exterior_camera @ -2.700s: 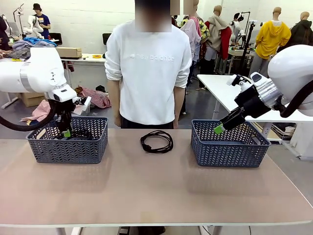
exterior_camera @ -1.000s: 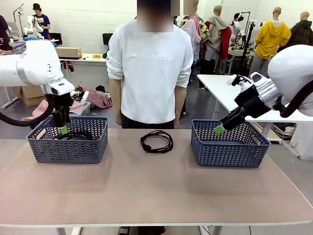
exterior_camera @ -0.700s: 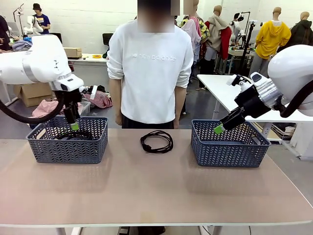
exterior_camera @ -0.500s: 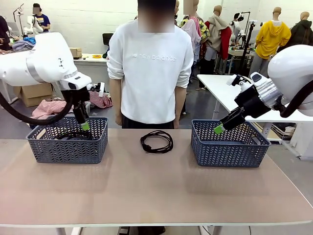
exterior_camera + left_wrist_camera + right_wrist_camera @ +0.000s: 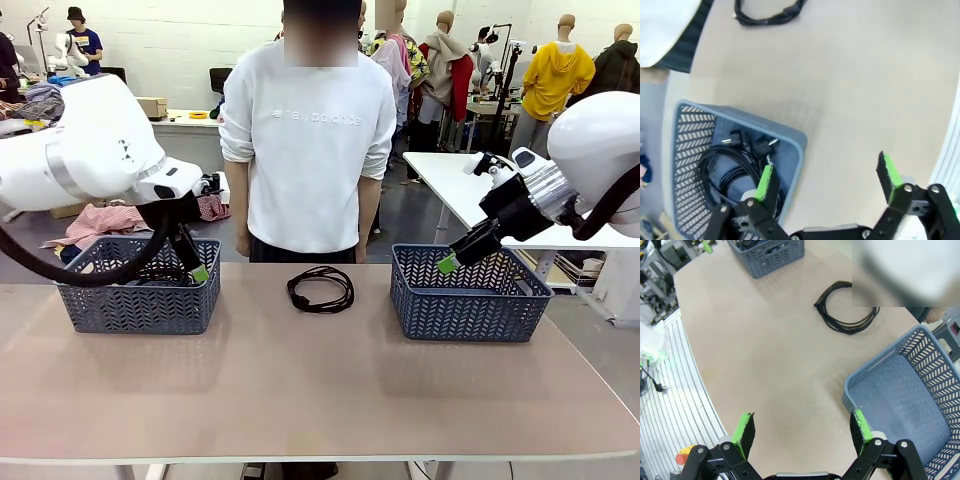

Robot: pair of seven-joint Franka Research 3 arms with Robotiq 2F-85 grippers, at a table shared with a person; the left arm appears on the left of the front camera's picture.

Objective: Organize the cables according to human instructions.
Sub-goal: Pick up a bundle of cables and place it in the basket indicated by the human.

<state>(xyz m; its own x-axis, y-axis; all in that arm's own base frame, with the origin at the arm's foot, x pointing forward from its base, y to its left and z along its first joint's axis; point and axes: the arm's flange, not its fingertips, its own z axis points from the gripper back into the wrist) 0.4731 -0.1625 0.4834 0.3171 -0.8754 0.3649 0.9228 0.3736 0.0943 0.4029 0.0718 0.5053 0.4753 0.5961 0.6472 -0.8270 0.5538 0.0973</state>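
One coiled black cable (image 5: 320,289) lies on the table between the two baskets, in front of the person; it also shows in the wrist views (image 5: 767,12) (image 5: 847,315). More cables (image 5: 732,160) lie in the left grey basket (image 5: 138,300). My left gripper (image 5: 197,272) hangs open and empty above that basket's right end, its green pads (image 5: 765,182) spread wide. My right gripper (image 5: 447,263) hovers open and empty by the left front corner of the right basket (image 5: 468,300), whose inside (image 5: 900,405) holds nothing.
A person in a white sweatshirt (image 5: 305,140) stands at the far edge, hands down at the sides. The near half of the table (image 5: 320,390) is bare. The left basket's corner (image 5: 790,137) sits just below my left fingers.
My left gripper has risen out of the left basket and swung right toward its right end, still open and empty. The right arm and the cable on the table have not moved.
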